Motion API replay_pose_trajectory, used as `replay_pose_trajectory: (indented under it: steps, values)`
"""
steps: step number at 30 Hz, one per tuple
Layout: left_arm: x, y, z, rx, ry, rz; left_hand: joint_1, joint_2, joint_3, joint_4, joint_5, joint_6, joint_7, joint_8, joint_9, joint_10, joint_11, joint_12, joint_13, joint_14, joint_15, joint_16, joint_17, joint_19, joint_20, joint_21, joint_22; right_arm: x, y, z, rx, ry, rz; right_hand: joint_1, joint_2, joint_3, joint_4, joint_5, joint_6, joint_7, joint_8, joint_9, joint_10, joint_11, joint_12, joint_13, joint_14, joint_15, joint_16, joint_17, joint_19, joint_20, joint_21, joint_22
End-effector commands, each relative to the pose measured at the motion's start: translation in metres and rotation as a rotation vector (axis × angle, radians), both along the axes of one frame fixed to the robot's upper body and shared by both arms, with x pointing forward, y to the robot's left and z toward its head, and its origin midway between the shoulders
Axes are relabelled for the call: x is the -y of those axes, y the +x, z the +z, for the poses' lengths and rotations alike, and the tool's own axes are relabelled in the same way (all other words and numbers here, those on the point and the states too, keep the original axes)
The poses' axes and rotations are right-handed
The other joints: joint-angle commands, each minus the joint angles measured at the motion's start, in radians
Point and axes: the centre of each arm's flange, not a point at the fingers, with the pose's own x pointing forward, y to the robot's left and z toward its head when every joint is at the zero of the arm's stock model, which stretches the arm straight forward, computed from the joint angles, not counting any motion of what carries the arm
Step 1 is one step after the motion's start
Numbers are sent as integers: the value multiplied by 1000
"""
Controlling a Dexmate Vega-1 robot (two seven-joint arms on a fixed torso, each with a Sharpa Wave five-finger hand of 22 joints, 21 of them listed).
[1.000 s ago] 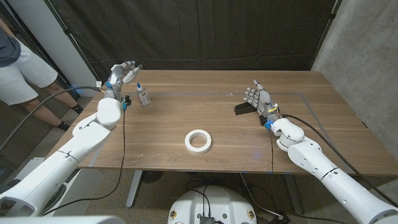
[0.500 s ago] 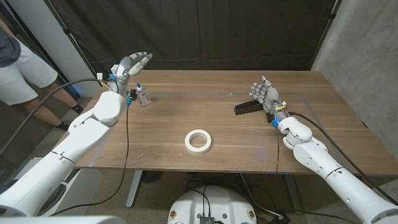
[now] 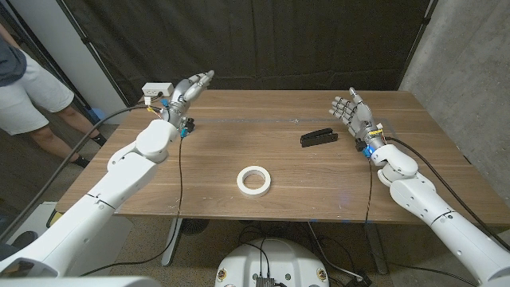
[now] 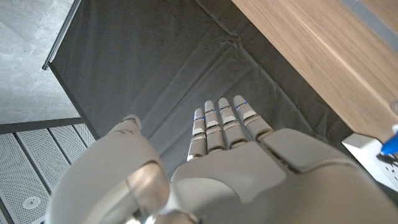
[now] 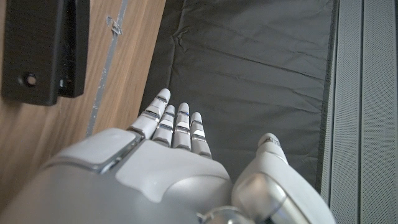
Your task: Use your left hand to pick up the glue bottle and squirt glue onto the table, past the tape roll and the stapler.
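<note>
While my left hand (image 3: 191, 86) is up over the table's (image 3: 239, 143) far-left corner, I cannot tell where the glue bottle stands, which way its nozzle points or how its long axis runs. My own wrist and forearm lie across that corner in the head view, and nothing there reads to me as a bottle. At the margin of the left wrist view there is a blue tip (image 4: 390, 140) against something white, but it is too cropped for me to name.

The left hand holds nothing. Its fingers (image 4: 219, 124) are straight and pressed side by side, the thumb set apart, reaching out toward the black curtain (image 3: 303, 40) beyond the far edge.

My right hand (image 3: 353, 112) is likewise empty: it is raised above the table's far-right part with its fingers stretched upward and slightly fanned. In its wrist view the fingers (image 5: 177, 127) lie extended, with the thumb out to the side.

The black stapler (image 3: 319, 138) lies flat just to the left of that hand and apart from it, its long axis running roughly across the table with the right end a little farther from me. The white tape roll (image 3: 254, 180) lies flat nearer the front edge, about mid-table — well apart from both hands.

A person (image 3: 24, 88) in light shorts stands past the table's left side.
</note>
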Motion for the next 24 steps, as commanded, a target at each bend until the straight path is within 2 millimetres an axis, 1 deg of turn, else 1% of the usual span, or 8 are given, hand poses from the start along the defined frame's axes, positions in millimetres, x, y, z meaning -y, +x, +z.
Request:
replay_pose_trajectory:
  steps: [1,3,6,8,10,17,24]
  values:
    - [25,29,-14,-60,2,-105,-27,5,-13,4,7,-22,0,-2,-1,-29,2,-3,-1,-26,0,-2,2,-27,-1,-10,3,-5,-10,20,64,-5,-7,-1,-3,-5,0,-3,4,-3,2,5,0,3,-3,4,-1,2,-1,3,0,-2,1,4]
    - [22,35,-17,-60,-14,-138,-36,5,-18,5,9,-32,1,-2,-2,-35,2,-2,-2,-41,3,-4,2,-40,-1,-13,3,-11,-9,22,66,6,-1,-2,-3,-5,0,-3,4,-2,2,5,-1,3,-3,4,-1,4,-1,3,0,-3,1,4]
    - [18,40,-19,-54,-16,-160,-45,4,-24,5,11,-42,0,-2,-2,-48,0,-3,-2,-55,2,-5,1,-51,-5,-14,3,-14,-8,22,70,19,-4,-2,-3,-5,0,-3,4,-2,2,5,-1,2,-3,4,0,3,0,3,1,-3,1,4]
    - [17,43,-18,-55,-12,-164,-52,4,-27,4,12,-49,-1,-2,-2,-61,-5,-4,-2,-66,1,-5,1,-61,-7,-15,2,-15,-8,21,77,26,-11,-3,-3,-6,0,-3,4,-1,2,5,0,3,-3,4,0,2,0,3,1,-3,2,4]
    - [16,45,-18,-48,-17,-166,-57,5,-30,4,13,-51,-1,0,-3,-70,-4,-5,-3,-75,1,-5,1,-72,-11,-17,2,-17,-8,20,73,41,-14,-3,-4,-6,0,-3,4,-1,1,5,2,1,-2,4,1,0,1,3,2,-5,2,4]
    - [14,41,-19,-19,-27,-171,-65,6,-35,3,15,-53,-4,3,-3,-81,-8,-4,-3,-93,-1,-6,1,-90,-12,-19,2,-30,-11,16,62,24,-5,-4,-4,-7,1,-3,5,-1,1,5,4,3,-2,4,2,-1,1,3,2,-7,2,4]
    - [7,45,-29,-45,-38,-160,-70,7,-37,2,16,-44,-4,8,-4,-80,-11,0,-4,-94,-3,-3,0,-94,-15,-17,2,-40,-4,12,26,16,-11,-4,-4,-7,1,-3,5,0,1,5,4,3,-2,4,2,-1,1,3,3,-7,3,4]
